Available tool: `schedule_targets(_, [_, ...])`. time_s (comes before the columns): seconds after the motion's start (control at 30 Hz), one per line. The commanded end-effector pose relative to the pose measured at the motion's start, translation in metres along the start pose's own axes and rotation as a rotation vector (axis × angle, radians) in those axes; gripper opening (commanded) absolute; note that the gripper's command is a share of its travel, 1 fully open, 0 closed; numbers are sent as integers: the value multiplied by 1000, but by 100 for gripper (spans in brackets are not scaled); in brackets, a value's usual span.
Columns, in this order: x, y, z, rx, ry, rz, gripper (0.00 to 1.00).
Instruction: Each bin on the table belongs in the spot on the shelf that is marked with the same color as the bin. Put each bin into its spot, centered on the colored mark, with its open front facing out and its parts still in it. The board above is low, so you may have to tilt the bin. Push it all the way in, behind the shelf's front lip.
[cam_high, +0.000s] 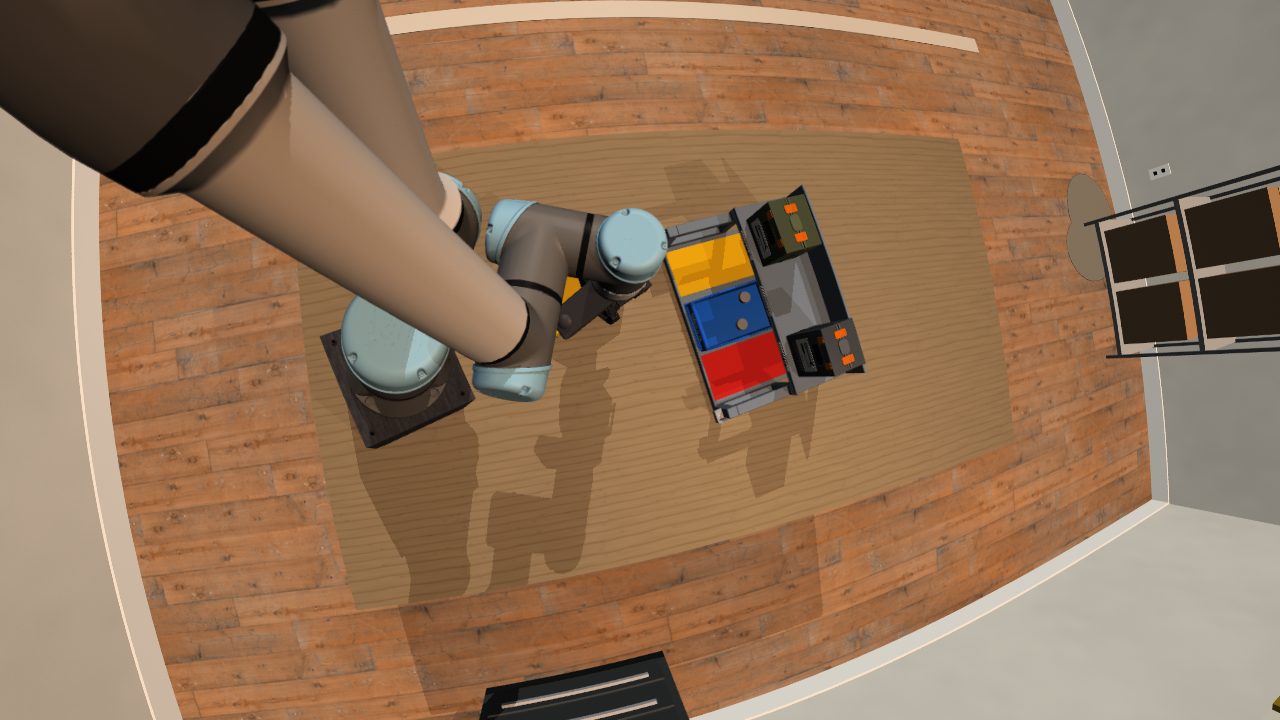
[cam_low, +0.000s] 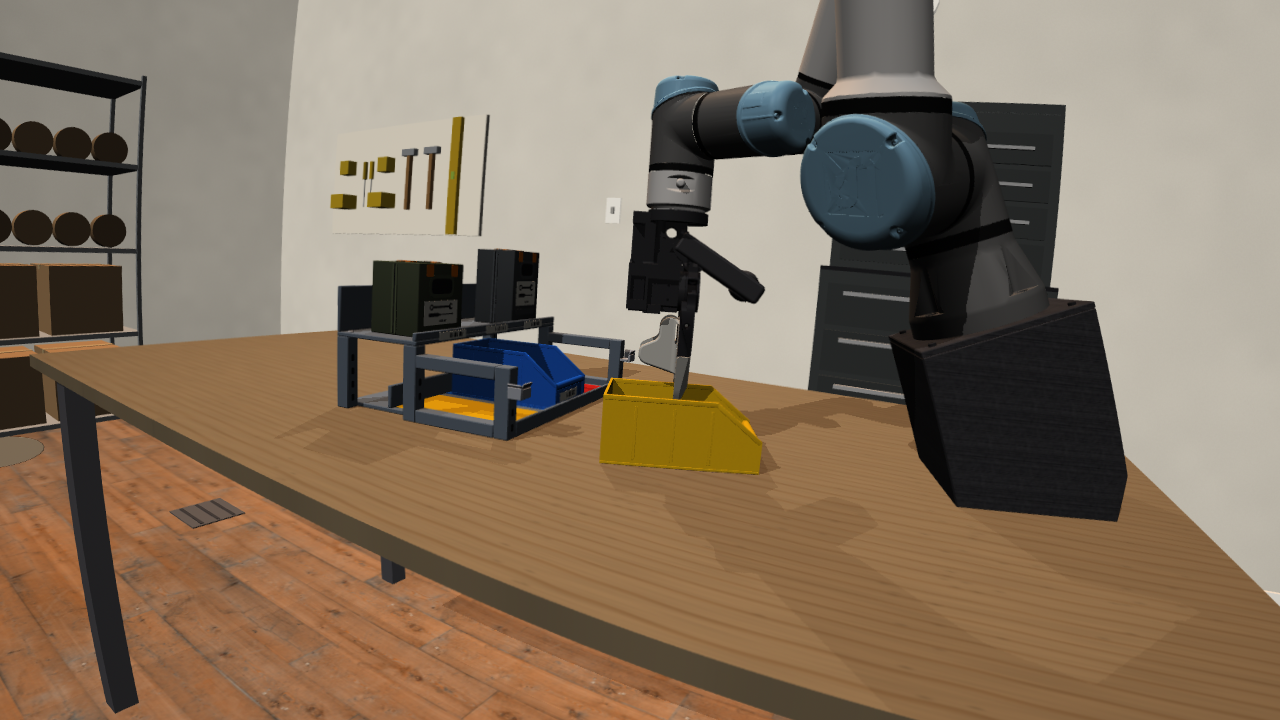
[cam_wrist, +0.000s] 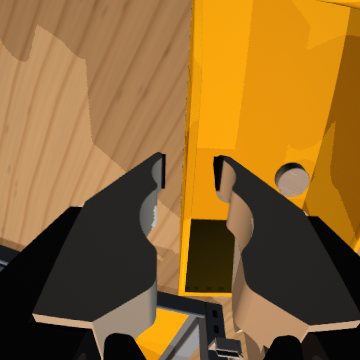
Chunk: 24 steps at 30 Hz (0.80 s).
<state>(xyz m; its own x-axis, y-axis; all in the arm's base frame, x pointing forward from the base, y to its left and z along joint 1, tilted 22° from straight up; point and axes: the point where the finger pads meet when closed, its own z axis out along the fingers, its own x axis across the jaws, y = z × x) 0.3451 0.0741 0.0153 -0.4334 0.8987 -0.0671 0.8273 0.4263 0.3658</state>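
The yellow bin (cam_high: 571, 286) (cam_low: 680, 434) (cam_wrist: 280, 75) stands upright on the table, its low open front towards the arm's base; a round grey part (cam_wrist: 292, 181) shows inside. My gripper (cam_low: 680, 394) (cam_wrist: 189, 157) is partly open, pointing down, its fingertips at the bin's rim. One finger is over the inside and the other outside, with a side wall between them, not clamped. The blue bin (cam_high: 716, 313) (cam_low: 478, 379) stands in the shelf (cam_low: 460, 365), open front outward, with two round parts inside, between the bare yellow mark (cam_high: 707, 264) (cam_low: 465, 409) (cam_wrist: 160, 330) and red mark (cam_high: 742, 367) (cam_low: 590, 387). No red bin is visible.
The upper board of the shelf carries an olive toolbox (cam_high: 792, 228) (cam_low: 416, 300) and a dark grey toolbox (cam_high: 832, 349) (cam_low: 507, 286). Side rails and a low front lip (cam_low: 559, 411) bound the marked spots. The arm's base block (cam_low: 1020, 420) stands beyond the yellow bin's open front.
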Motion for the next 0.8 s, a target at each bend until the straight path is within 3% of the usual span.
schedule_targets(0.0, [0, 0, 4, -1, -1, 0, 15])
schedule_targets(0.77, [0, 0, 8, -1, -1, 0, 15])
